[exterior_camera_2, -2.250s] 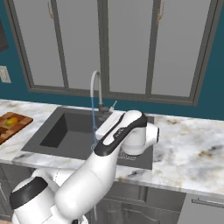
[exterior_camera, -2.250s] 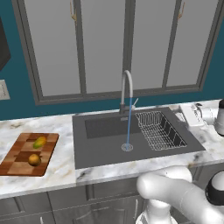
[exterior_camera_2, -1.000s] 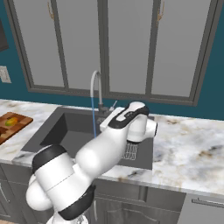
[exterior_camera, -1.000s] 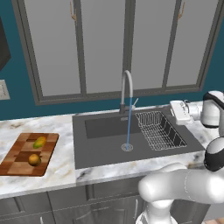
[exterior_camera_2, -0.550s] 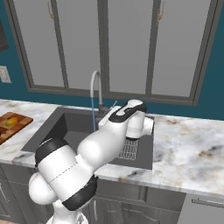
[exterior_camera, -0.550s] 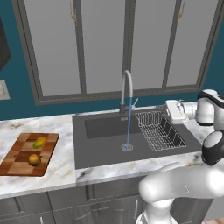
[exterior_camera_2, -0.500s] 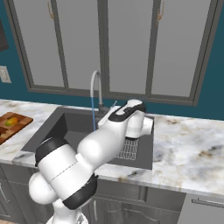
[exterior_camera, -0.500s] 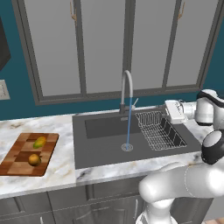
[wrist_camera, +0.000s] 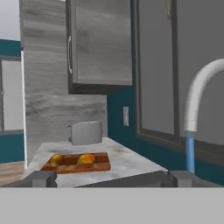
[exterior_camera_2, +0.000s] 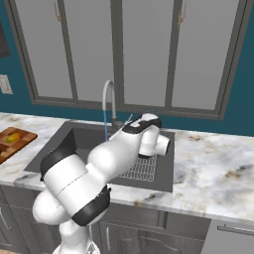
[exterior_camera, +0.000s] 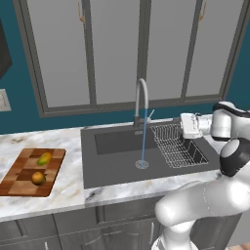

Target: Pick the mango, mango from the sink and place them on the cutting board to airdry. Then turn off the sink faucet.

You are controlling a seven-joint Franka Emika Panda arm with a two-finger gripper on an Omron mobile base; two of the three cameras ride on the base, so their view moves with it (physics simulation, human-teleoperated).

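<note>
As before, gripper (exterior_camera: 184,126) gapes beside faucet (exterior_camera: 140,105).

I read this as a home kitchen: marble counter (exterior_camera: 68,183) centre frame, sink (exterior_camera: 112,166) with running faucet (exterior_camera: 140,100), cabinets (exterior_camera: 63,53) above, toaster (wrist_camera: 86,132) at left.

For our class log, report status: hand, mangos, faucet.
Hand open, over the rack. Both mangos on the board. Faucet running, nothing in the way.

Counter: you have a white-grey marbled stone counter (exterior_camera: 73,188) — dark grey rectangular sink (exterior_camera: 114,168) set in.
On it: checkered wooden cutting board (exterior_camera: 19,178) at left — silver toaster (wrist_camera: 86,132) beyond.
</note>
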